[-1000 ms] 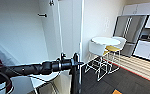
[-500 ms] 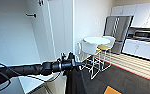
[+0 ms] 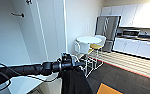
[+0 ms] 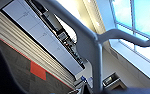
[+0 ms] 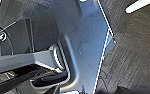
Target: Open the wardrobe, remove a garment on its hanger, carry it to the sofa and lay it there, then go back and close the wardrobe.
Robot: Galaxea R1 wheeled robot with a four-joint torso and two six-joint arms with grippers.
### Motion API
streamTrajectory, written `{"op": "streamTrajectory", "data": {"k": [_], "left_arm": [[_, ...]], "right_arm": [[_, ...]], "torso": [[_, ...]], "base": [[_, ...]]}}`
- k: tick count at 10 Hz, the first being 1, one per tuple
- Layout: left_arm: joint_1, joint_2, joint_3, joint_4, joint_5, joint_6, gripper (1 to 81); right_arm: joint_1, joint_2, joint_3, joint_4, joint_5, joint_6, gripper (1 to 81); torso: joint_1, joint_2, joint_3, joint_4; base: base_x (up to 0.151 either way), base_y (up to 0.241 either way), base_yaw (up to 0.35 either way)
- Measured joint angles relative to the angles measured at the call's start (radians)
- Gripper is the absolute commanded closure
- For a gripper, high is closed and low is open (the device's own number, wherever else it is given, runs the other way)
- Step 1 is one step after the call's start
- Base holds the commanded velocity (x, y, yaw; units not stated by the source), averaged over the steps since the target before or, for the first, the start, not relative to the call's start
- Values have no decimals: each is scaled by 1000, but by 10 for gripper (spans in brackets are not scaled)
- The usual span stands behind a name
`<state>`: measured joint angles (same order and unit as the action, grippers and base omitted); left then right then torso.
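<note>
Left gripper [image 3: 70,64] closed on the hanger [image 4: 91,43], the garment [image 3: 74,82] hanging black and loose beneath it, just outside the open wardrobe [image 3: 21,42]. Risks, as a judgement: snagging the trailing hem on the wardrobe's door edge, or slipping the shirt off the hanger in a sharp swing. Tight beside the wardrobe; a table [image 3: 88,40] with chairs just beyond it. Open carpet [image 3: 121,80] farther from the wardrobe.

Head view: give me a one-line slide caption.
Left arm's tool carries the black garment beside the open white wardrobe, with a round table and kitchen ahead.
</note>
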<state>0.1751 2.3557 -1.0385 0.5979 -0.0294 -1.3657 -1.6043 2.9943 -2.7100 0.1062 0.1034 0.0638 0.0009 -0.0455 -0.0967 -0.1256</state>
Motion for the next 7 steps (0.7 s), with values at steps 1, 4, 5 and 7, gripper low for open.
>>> {"op": "streamTrajectory", "data": {"k": [1,4,5,7], "left_arm": [[0,1,11,5,0,0,811],[0,5,24,9,-5,0,811],[0,5,26,10,-6,0,811],[0,7,27,12,-7,1,811]], "right_arm": [[0,4,0,0,0,0,10],[0,5,0,-2,0,0,10],[0,5,0,-2,0,0,10],[0,8,0,-2,0,0,10]], "torso": [[0,0,0,0],[0,0,0,0],[0,0,0,0],[0,0,0,0]], "base": [[0,0,-248],[0,0,-248],[0,0,-248],[0,0,-248]]}}
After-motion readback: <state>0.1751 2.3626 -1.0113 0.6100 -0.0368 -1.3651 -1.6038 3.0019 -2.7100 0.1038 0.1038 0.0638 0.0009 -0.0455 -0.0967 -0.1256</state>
